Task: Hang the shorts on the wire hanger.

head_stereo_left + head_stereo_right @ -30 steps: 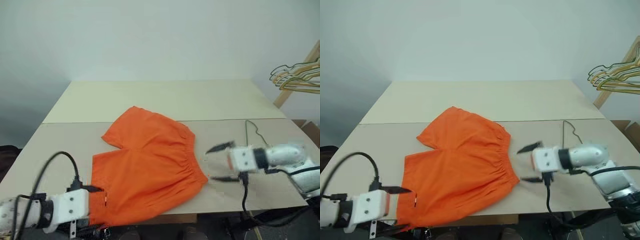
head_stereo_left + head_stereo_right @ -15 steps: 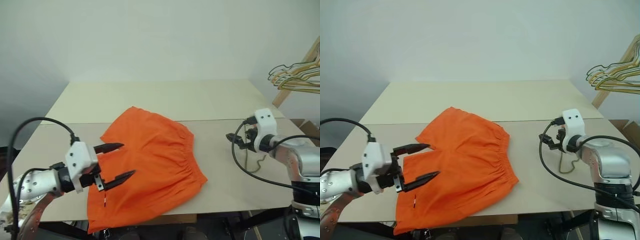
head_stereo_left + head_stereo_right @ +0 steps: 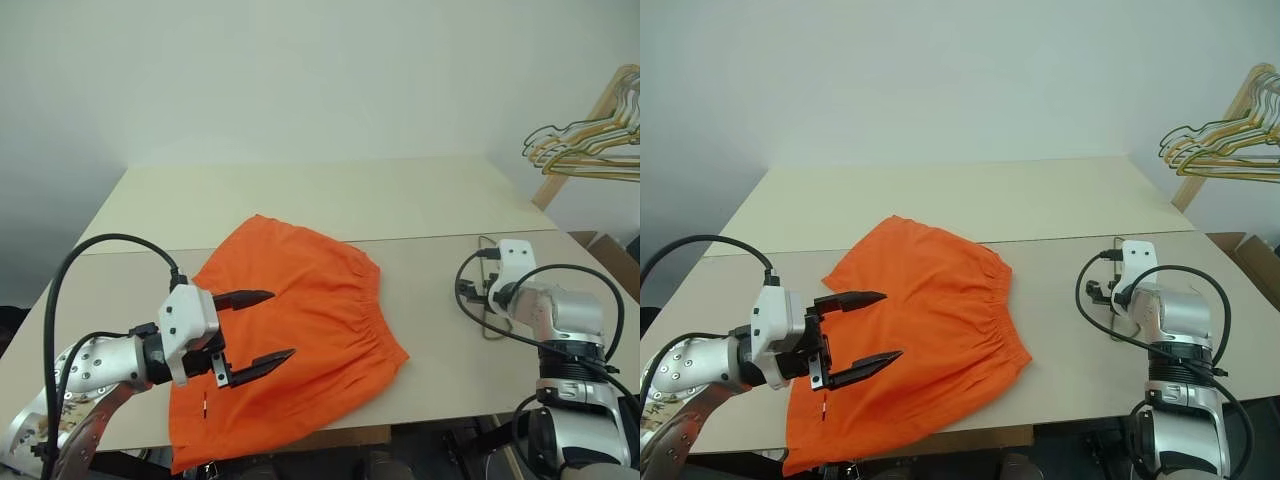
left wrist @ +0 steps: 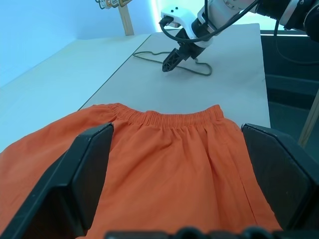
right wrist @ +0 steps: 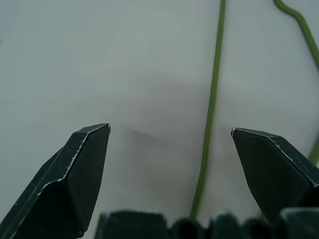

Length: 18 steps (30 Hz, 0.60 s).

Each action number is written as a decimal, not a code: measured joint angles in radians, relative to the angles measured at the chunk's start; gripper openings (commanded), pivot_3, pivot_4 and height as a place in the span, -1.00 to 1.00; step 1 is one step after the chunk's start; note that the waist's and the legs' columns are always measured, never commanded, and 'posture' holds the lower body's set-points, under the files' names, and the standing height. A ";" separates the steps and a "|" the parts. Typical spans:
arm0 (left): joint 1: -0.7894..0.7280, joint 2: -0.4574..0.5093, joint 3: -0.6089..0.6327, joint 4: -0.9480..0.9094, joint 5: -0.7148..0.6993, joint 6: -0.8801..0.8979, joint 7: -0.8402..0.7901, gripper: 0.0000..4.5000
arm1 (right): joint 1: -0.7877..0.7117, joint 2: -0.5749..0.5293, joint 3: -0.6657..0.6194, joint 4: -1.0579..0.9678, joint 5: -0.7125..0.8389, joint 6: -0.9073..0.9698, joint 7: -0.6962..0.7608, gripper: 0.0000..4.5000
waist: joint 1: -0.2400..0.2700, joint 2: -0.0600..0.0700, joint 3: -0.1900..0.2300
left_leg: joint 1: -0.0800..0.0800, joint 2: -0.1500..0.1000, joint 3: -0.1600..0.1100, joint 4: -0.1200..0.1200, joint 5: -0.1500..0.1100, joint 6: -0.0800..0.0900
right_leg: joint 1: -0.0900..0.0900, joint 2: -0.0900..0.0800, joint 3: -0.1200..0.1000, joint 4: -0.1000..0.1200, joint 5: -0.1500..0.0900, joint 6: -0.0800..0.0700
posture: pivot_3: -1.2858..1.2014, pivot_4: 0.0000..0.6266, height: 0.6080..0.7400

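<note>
The orange shorts point(image 3: 310, 320) lie flat in the middle of the table, elastic waistband toward the right. My left gripper point(image 3: 272, 325) hovers open well above their left leg, fingers pointing toward the waistband, holding nothing. The wire hanger point(image 5: 211, 114), thin and grey-green, lies on the table to the right of the shorts point(image 4: 149, 164). My right gripper point(image 5: 170, 129) is open and tilted down close over it. One straight run of the wire passes between its fingers, nearer one fingertip. The left wrist view shows the right gripper point(image 4: 168, 66) pointing down at the hanger point(image 4: 206, 73).
A bunch of yellow and dark hangers point(image 3: 580, 150) hangs on a wooden rack point(image 3: 575, 150) beyond the table's right corner. The pale table point(image 3: 330, 200) has bare room behind the shorts. Its front edge runs just under the shorts' hem. Black cables loop from both wrists.
My left gripper rose from the table's front edge and came forward over the shorts' leg. My right gripper swung right, away from the waistband, and turned down over the hanger.
</note>
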 measured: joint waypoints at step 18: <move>0.007 -0.003 -0.042 -0.005 0.038 -0.032 0.004 1.00 | -0.096 -0.005 0.009 0.209 -0.036 0.006 0.046 -0.02 | -0.006 -0.002 -0.005 | 0.001 0.001 0.000 -0.001 0.000 -0.001 | 0.003 0.001 0.002 0.000 0.000 0.000 | 0.06 -1.00 1.00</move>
